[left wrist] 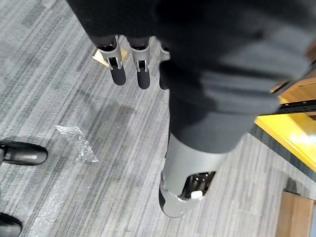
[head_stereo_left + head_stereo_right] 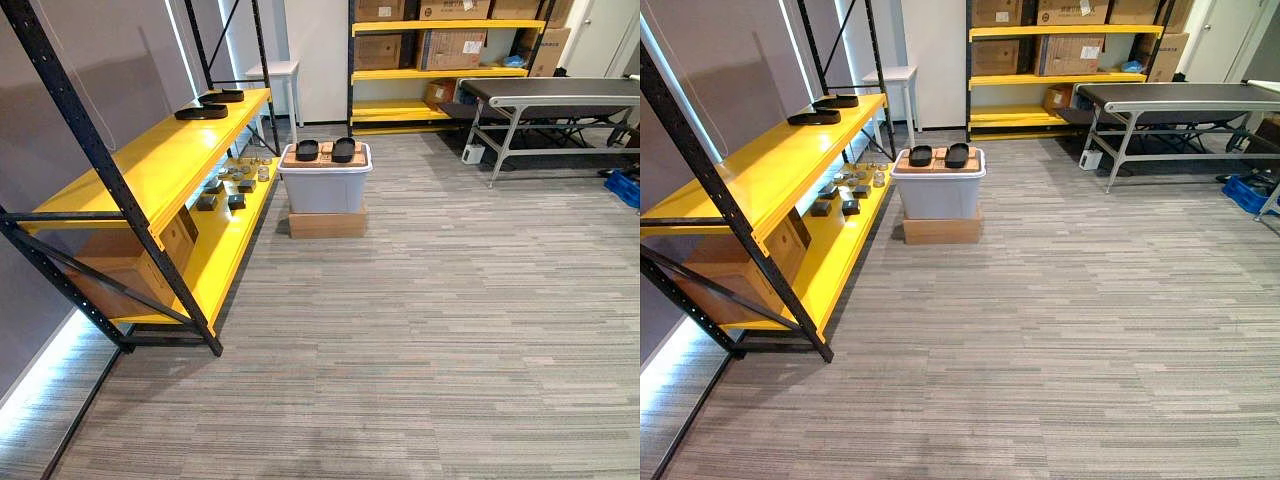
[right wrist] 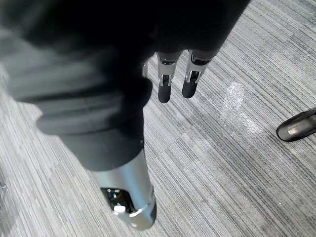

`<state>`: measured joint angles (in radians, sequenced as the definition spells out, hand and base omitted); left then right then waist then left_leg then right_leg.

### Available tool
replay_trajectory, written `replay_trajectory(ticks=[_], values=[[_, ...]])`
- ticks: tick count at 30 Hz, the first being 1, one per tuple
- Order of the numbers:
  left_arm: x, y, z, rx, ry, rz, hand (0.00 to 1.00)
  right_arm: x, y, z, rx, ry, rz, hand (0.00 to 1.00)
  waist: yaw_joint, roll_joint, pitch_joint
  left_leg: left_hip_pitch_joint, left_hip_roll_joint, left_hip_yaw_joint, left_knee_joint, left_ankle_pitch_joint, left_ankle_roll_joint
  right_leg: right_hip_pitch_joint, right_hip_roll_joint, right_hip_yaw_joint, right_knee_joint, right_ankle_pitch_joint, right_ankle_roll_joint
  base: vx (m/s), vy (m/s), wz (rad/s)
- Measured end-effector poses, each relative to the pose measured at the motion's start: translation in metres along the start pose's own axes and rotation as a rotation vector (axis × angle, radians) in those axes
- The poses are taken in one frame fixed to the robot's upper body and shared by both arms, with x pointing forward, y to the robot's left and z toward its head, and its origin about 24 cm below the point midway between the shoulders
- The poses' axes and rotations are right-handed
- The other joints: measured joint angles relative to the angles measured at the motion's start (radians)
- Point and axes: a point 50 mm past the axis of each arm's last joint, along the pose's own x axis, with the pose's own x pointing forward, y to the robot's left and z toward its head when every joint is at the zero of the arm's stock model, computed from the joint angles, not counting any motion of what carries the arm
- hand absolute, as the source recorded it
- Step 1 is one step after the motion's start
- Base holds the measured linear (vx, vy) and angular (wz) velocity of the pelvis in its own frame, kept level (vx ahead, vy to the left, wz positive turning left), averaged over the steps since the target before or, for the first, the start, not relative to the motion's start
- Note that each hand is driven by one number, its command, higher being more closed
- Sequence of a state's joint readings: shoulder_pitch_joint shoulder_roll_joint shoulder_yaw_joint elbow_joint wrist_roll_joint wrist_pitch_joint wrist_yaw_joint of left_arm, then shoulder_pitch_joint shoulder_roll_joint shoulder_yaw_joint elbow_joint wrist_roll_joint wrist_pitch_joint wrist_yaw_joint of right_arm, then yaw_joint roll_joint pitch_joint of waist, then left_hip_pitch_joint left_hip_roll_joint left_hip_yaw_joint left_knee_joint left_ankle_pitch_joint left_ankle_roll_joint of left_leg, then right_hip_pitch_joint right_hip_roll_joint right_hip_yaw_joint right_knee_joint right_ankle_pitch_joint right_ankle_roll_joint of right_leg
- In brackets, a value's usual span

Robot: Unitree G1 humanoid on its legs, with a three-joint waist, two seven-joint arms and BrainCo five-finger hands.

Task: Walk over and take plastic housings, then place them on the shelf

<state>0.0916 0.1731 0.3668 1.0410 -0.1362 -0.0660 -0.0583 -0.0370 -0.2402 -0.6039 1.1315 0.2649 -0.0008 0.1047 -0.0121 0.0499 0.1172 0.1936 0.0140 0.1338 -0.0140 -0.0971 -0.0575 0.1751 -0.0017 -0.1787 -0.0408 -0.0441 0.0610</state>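
Note:
Two black plastic housings [image 2: 307, 150] [image 2: 344, 149] lie side by side on cardboard boxes in an open grey bin [image 2: 325, 188] across the carpet, beside the yellow shelf [image 2: 150, 165]. Two more black housings [image 2: 201, 112] [image 2: 222, 96] rest on the far end of that shelf's upper board. My left hand [image 1: 118, 74] hangs over the carpet with straight fingers and holds nothing. My right hand [image 3: 164, 89] also hangs over the carpet, fingers straight and empty. Both hands are far from the bin.
The bin stands on a flat cardboard box [image 2: 327, 223]. Small parts [image 2: 235, 185] and a carton [image 2: 130, 255] sit on the lower yellow board. A conveyor table [image 2: 550, 95] is at the back right, a rack of cartons [image 2: 440, 50] behind it, and a white stool [image 2: 275, 72] by the wall.

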Motion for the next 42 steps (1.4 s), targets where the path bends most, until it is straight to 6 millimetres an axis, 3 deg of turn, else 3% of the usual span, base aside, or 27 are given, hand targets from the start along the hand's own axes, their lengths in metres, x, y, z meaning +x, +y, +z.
replay_trajectory(ticks=[8, 11, 13, 14, 16, 18, 22, 23, 25, 26, 27, 28, 29, 30, 31, 32, 34, 35, 36, 38, 39, 40, 41, 42], values=[[-0.001, 0.001, -0.001, 0.004, 0.004, 0.0, 0.0, 0.001, 0.007, 0.002, -0.036, -0.002, 0.024, 0.0, 0.003, -0.008, 0.009, -0.039, -0.001, 0.006, 0.006, -0.005, 0.009, -0.043, 0.0, 0.004, 0.007, 0.002, -0.013, -0.04, -0.018, -0.02], [0.0, -0.005, 0.0, 0.027, -0.001, -0.025, 0.0, 0.003, 0.011, 0.008, -0.052, -0.016, 0.038, 0.0, 0.005, -0.003, 0.015, -0.092, -0.003, 0.007, 0.079, -0.048, 0.058, -0.082, -0.009, 0.006, 0.045, -0.018, -0.019, -0.03, 0.019, -0.03], [0.002, -0.017, 0.012, 0.072, -0.04, -0.076, 0.0, 0.003, 0.012, 0.011, -0.055, -0.026, 0.04, 0.0, -0.004, -0.008, 0.052, -0.115, -0.017, -0.007, 0.162, -0.113, 0.083, -0.165, -0.056, -0.015, 0.285, -0.143, 0.054, -0.02, 0.101, 0.18], [0.002, -0.019, 0.014, 0.085, -0.05, -0.085, 0.0, 0.002, 0.011, 0.009, -0.057, -0.022, 0.039, 0.0, -0.001, -0.006, 0.055, -0.119, -0.021, -0.014, 0.176, -0.129, 0.092, -0.207, -0.074, -0.031, 0.387, -0.162, 0.062, -0.02, 0.12, 0.29], [0.004, -0.017, 0.022, 0.136, -0.067, -0.095, 0.0, 0.0, 0.013, -0.004, -0.086, 0.011, 0.053, 0.0, -0.018, -0.008, 0.076, -0.094, -0.033, -0.057, 0.19, -0.155, 0.11, -0.406, -0.167, -0.083, 0.84, -0.164, 0.021, 0.04, 0.137, 0.45], [0.004, -0.012, 0.027, 0.151, -0.076, -0.083, 0.0, -0.002, 0.013, -0.014, -0.089, 0.037, 0.056, 0.0, -0.031, -0.005, 0.097, -0.032, -0.027, -0.086, 0.16, -0.165, 0.118, -0.458, -0.176, -0.087, 0.898, -0.176, 0.035, 0.26, 0.076, 0.46], [0.009, -0.016, 0.054, 0.161, -0.144, -0.09, 0.0, -0.003, 0.02, -0.022, -0.083, 0.055, 0.075, 0.0, -0.038, 0.0, 0.111, 0.046, 0.021, -0.119, 0.109, -0.195, 0.102, -0.539, -0.14, -0.173, 0.658, -0.166, 0.017, 0.39, -0.053, 0.32], [0.011, -0.022, 0.064, 0.161, -0.17, -0.1, 0.0, -0.002, 0.022, -0.022, -0.081, 0.055, 0.085, 0.0, -0.055, 0.01, 0.115, 0.072, 0.06, -0.134, 0.077, -0.201, 0.089, -0.576, -0.1, -0.185, 0.564, -0.143, -0.011, 0.52, -0.172, 0.5], [0.012, -0.024, 0.07, 0.179, -0.187, -0.106, 0.0, -0.005, 0.016, -0.029, -0.08, 0.072, 0.072, 0.0, -0.07, -0.012, 0.105, 0.104, 0.075, -0.138, 0.091, -0.216, 0.056, -0.598, -0.051, -0.155, 0.412, -0.05, -0.068, 0.69, -0.251, 0.45], [0.012, -0.03, 0.063, 0.18, -0.162, -0.119, 0.0, -0.005, 0.009, -0.028, -0.066, 0.068, 0.049, 0.0, -0.077, -0.003, 0.106, 0.116, 0.103, -0.138, 0.189, -0.241, 0.011, -0.578, -0.028, -0.145, 0.461, 0.034, -0.161, 0.75, -0.273, 0.12], [0.012, -0.03, 0.062, 0.181, -0.159, -0.121, 0.0, -0.005, 0.011, -0.027, -0.054, 0.063, 0.052, 0.0, -0.076, -0.001, 0.106, 0.093, 0.11, -0.133, 0.261, -0.221, -0.022, -0.565, -0.02, -0.142, 0.472, 0.004, -0.175, 0.92, -0.329, -0.06], [0.012, -0.029, 0.058, 0.165, -0.148, -0.116, 0.0, -0.005, 0.012, -0.027, -0.047, 0.059, 0.056, 0.0, -0.074, -0.004, 0.106, 0.026, 0.116, -0.134, 0.46, -0.142, -0.074, -0.517, -0.002, -0.131, 0.461, -0.04, -0.178, 0.61, -0.198, -0.23], [0.012, -0.027, 0.056, 0.15, -0.142, -0.109, 0.0, -0.005, 0.012, -0.027, -0.047, 0.059, 0.056, 0.0, -0.072, -0.002, 0.109, -0.015, 0.119, -0.136, 0.577, -0.075, -0.089, -0.474, 0.009, -0.124, 0.438, -0.056, -0.176, 0.76, -0.23, -0.27], [0.011, -0.023, 0.051, 0.119, -0.132, -0.093, 0.0, -0.005, 0.012, -0.027, -0.048, 0.062, 0.054, 0.0, -0.067, 0.003, 0.116, -0.098, 0.143, -0.136, 0.817, -0.005, -0.137, -0.371, 0.038, -0.107, 0.373, -0.069, -0.184, 0.75, -0.205, -0.25], [0.01, -0.018, 0.046, 0.099, -0.122, -0.074, 0.0, -0.005, 0.013, -0.028, -0.047, 0.064, 0.056, 0.0, -0.058, -0.001, 0.122, -0.18, 0.173, -0.1, 1.018, -0.011, -0.136, -0.254, 0.06, -0.094, 0.293, -0.071, -0.185, 0.73, -0.199, -0.23], [0.009, -0.016, 0.044, 0.084, -0.118, -0.068, 0.0, -0.005, 0.013, -0.028, -0.047, 0.061, 0.057, 0.0, -0.051, -0.007, 0.126, -0.22, 0.188, -0.067, 1.091, -0.016, -0.126, -0.196, 0.068, -0.077, 0.251, -0.072, -0.185, 0.68, -0.179, -0.38], [0.005, -0.012, 0.027, 0.056, -0.087, -0.056, 0.0, -0.002, 0.018, -0.016, -0.054, 0.031, 0.065, 0.0, 0.006, -0.024, 0.132, -0.398, 0.204, 0.046, 1.163, -0.071, -0.038, -0.038, 0.068, 0.001, 0.116, -0.072, -0.185, 0.61, -0.113, -0.7], [0.003, -0.011, 0.021, 0.049, -0.073, -0.051, 0.0, 0.0, 0.022, -0.011, -0.057, 0.022, 0.074, 0.0, 0.019, -0.024, 0.133, -0.447, 0.193, 0.051, 1.121, -0.086, -0.031, -0.018, 0.063, 0.023, 0.096, -0.075, -0.18, 0.58, -0.014, -1.04], [0.001, -0.008, 0.011, 0.023, -0.053, -0.039, 0.0, 0.003, 0.033, 0.0, -0.052, -0.007, 0.099, 0.0, 0.043, -0.026, 0.141, -0.519, 0.161, 0.046, 0.976, -0.114, -0.035, 0.017, 0.045, 0.068, 0.067, -0.081, -0.169, 0.7, 0.092, -1.15], [-0.005, -0.006, -0.008, 0.01, -0.001, -0.032, 0.0, 0.006, 0.048, 0.014, -0.069, -0.042, 0.131, 0.0, 0.069, -0.041, 0.152, -0.576, 0.102, 0.011, 0.64, -0.101, -0.027, 0.085, -0.002, 0.113, 0.025, -0.108, -0.133, 0.64, 0.139, -1.01], [-0.008, -0.009, -0.02, 0.008, 0.026, -0.041, 0.0, 0.006, 0.046, 0.019, -0.091, -0.059, 0.127, 0.0, 0.084, -0.025, 0.14, -0.592, 0.096, -0.027, 0.383, -0.066, -0.024, 0.126, -0.013, 0.131, -0.008, -0.128, -0.111, 0.63, 0.233, -0.72], [-0.009, -0.011, -0.023, 0.02, 0.037, -0.049, 0.0, 0.006, 0.045, 0.019, -0.122, -0.061, 0.122, 0.0, 0.104, -0.024, 0.13, -0.627, 0.102, -0.024, 0.385, 0.027, -0.048, 0.152, -0.032, 0.146, -0.016, -0.175, -0.088, 0.65, 0.253, -0.55], [-0.009, -0.012, -0.024, 0.021, 0.04, -0.049, 0.0, 0.006, 0.043, 0.016, -0.146, -0.05, 0.121, 0.0, 0.104, -0.025, 0.124, -0.635, 0.078, -0.032, 0.421, 0.049, -0.021, 0.164, -0.043, 0.146, -0.01, -0.184, -0.079, 0.82, 0.327, -0.16], [-0.008, -0.016, -0.021, 0.02, 0.029, -0.06, 0.0, 0.005, 0.044, 0.012, -0.174, -0.038, 0.127, 0.0, 0.096, -0.03, 0.121, -0.634, 0.043, -0.067, 0.445, 0.068, 0.045, 0.16, -0.067, 0.132, 0.063, -0.19, -0.067, 0.61, 0.224, 0.16]])
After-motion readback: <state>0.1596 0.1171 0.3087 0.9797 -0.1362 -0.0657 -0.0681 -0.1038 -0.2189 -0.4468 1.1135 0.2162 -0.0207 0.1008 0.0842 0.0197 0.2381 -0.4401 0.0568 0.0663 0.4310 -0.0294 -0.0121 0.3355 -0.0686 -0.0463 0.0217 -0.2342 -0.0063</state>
